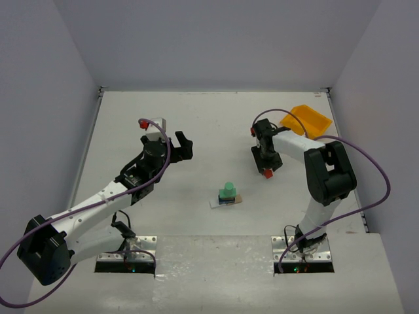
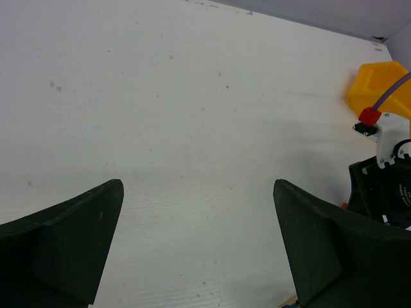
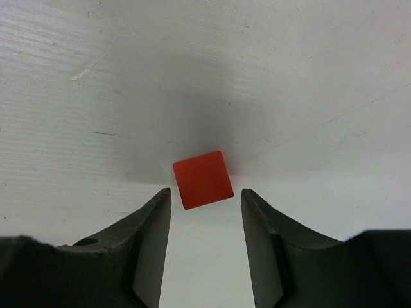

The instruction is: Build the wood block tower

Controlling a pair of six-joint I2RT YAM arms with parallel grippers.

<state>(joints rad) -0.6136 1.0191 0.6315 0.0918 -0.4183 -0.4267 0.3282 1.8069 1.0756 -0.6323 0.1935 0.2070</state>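
Observation:
The wood block tower [image 1: 227, 195] stands mid-table: a green piece [image 1: 228, 189] on a blue one, on a pale flat plank [image 1: 222, 203]. A loose red block [image 3: 203, 179] lies on the table to its right, also seen from above [image 1: 268, 174]. My right gripper [image 3: 206, 191] is down beside the red block and is open, its fingertips just short of the block's near corners and apart from it. My left gripper [image 2: 198, 186] is wide open over bare table, far left of the tower [image 1: 181, 146], with nothing between its fingers.
A yellow plastic bin [image 1: 306, 120] sits at the back right, and shows in the left wrist view [image 2: 379, 86] behind the right arm [image 2: 385, 186]. White walls close the table at the back and on both sides.

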